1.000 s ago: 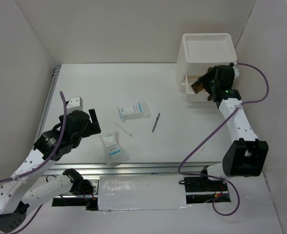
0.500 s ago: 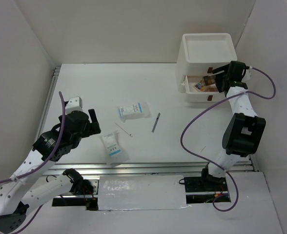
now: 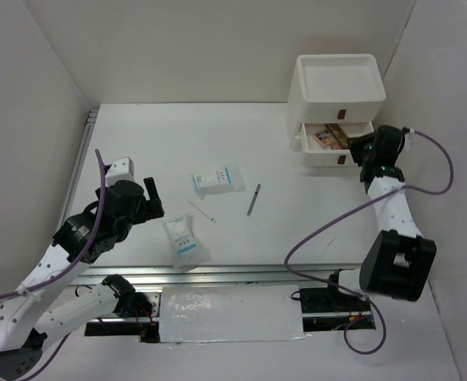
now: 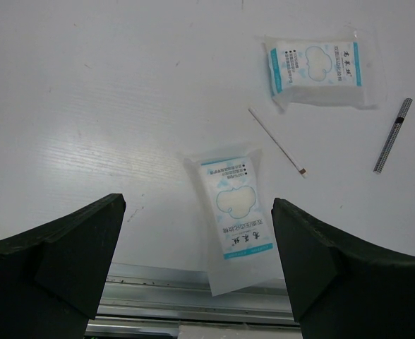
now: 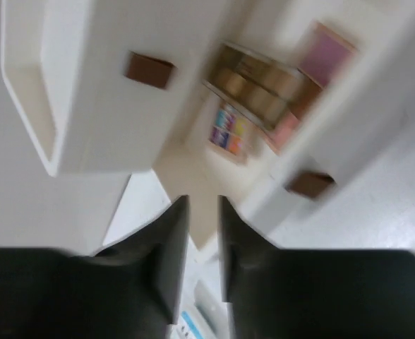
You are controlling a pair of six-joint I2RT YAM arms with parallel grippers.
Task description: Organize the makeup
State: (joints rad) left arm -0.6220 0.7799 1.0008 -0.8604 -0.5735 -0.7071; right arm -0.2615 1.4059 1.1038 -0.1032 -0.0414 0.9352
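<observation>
White drawer (image 3: pixel 299 136) open for sorting, palettes (image 5: pixel 253 79) inside; right gripper (image 5: pixel 202 205) narrowly parted, empty. Left gripper (image 4: pixel 198 205) wide, empty, above sachet (image 4: pixel 236 215).

The top camera looked down from high behind the near edge, taking in the whole counter (image 3: pixel 218 135). The left wrist camera faced straight down, close over 2 sachets (image 4: pixel 239 212) and a pencil (image 4: pixel 392 135) that the top view also showed. The right wrist camera, close and blurred, faced the drawers (image 5: pixel 101 127).
</observation>
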